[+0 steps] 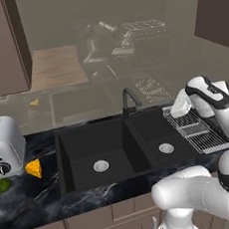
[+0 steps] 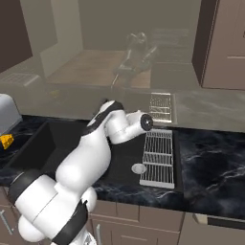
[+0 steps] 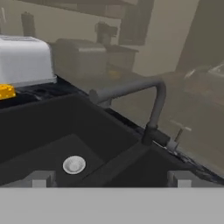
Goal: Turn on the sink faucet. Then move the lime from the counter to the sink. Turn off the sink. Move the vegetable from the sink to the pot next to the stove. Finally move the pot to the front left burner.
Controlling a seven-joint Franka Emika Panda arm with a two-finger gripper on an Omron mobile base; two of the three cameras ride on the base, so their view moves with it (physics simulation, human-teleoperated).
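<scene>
Desk [image 1: 26, 206] first: black marble slab running across the left base view, with the sink [image 1: 105, 152] cut into it, a double basin with a silver drain in each half and both basins dry as far as we can see. No water at the sink faucet [image 1: 129, 101], which stands at 12 o'clock of the divider with its spout over the right basin's edge. So we judge nothing is done yet: the tap still has to go on, then lime in, tap off, lime to pot, pot to burner. Pot and stove we can't place from here.

Toaster [image 1: 4, 145] sits at 9 o'clock of the sink. The cheese wedge [image 1: 33, 168] lies just beside it at its 4 o'clock. The lime [image 1: 3, 185] is on the desk at the toaster's 6 o'clock, near the wedge, well apart from the sink. A wire rack [image 1: 196, 130] lies at 3 o'clock of the right basin.

Gripper [image 3: 111, 178]: jaws wide apart, holding nothing, aimed at the faucet base from the right-basin side, not touching it.

View differences: the left base view gives us the lime; the hand view gives the faucet's small lever [image 3: 179, 131] at 4 o'clock of the spout, too small to read elsewhere. In the right base view the arm [image 2: 95, 143] covers the faucet, but the rack is plain.
</scene>
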